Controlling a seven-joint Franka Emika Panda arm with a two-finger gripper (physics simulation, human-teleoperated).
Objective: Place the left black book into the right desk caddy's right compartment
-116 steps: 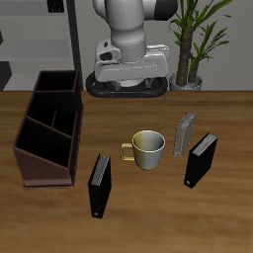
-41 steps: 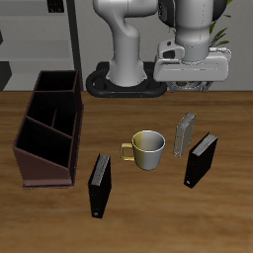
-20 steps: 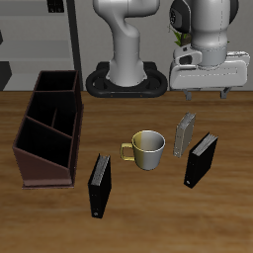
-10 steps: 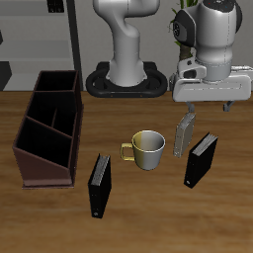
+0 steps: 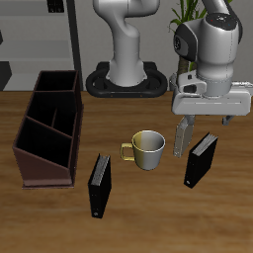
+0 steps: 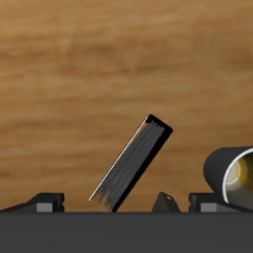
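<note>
The right desk caddy stands on the counter, well apart from the mug. A second black book stands before the mug. The left black book stands beyond the mug, under the gripper, whose jaws are spread and empty.

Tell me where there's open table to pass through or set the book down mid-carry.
Bare wood lies between the right desk caddy and the mug, and along the front edge between the two black books. It is crowded around the mug, the grey book and the left black book, under the gripper.
</note>
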